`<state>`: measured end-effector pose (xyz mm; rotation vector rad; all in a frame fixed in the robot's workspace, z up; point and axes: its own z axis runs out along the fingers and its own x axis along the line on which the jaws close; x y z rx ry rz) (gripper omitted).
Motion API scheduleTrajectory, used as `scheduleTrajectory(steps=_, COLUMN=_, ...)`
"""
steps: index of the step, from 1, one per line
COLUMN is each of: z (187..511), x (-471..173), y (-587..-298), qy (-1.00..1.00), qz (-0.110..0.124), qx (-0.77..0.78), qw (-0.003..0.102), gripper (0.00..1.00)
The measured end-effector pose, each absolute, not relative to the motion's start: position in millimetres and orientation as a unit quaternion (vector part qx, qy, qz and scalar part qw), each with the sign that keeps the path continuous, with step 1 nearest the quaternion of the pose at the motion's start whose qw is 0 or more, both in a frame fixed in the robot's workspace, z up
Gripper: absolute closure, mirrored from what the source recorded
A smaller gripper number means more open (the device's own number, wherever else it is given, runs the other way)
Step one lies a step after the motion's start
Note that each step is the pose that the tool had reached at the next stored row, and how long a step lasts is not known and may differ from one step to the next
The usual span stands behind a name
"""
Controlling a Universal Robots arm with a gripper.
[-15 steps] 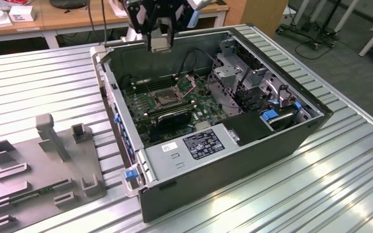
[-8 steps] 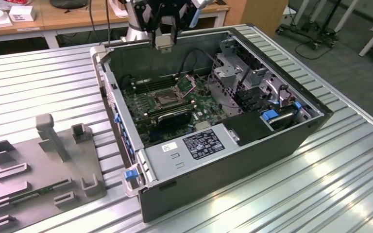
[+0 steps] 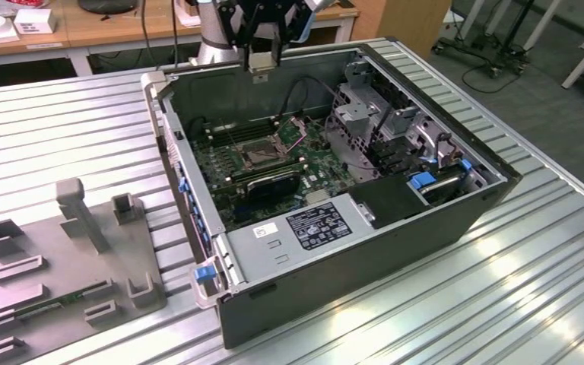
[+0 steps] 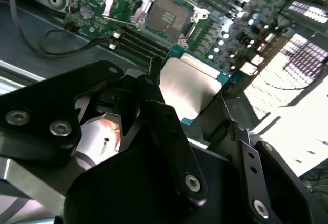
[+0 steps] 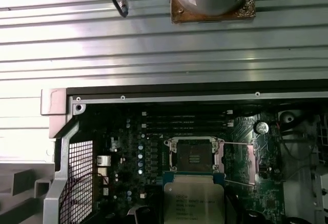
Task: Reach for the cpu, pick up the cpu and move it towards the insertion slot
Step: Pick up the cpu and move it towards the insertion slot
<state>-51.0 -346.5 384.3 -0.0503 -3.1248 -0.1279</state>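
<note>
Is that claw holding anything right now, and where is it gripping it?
Yes. The claw holds the cpu, a flat silvery chip, pinched by its opposite edges, above the open computer case.

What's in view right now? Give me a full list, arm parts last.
cpu: one, silvery top, green rim, held between the jaws above the open case
insertion slot: one, dark square with silver frame, on the green motherboard, empty
computer case: one, black and grey, lying open on the table
slatted table: one, silver metal, under everything
fixture tray: one, grey, at the exterior view's left on the table
desk: one, wooden, behind the table
gripper: one, black, over the case's far edge, jaws shut on the cpu
</note>
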Motion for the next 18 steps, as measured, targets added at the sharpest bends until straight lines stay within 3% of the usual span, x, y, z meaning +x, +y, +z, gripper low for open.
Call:
scheduleTrajectory(steps=7, z=380.5, x=-43.9, y=-331.2, qy=-0.999, qz=-0.041, qx=-0.016, qw=0.007, gripper=0.46)
scheduleTrajectory(steps=18, z=378.3, x=-43.9, y=-331.2, qy=-0.999, qz=-0.041, qx=-0.009, qw=0.007, gripper=0.46)
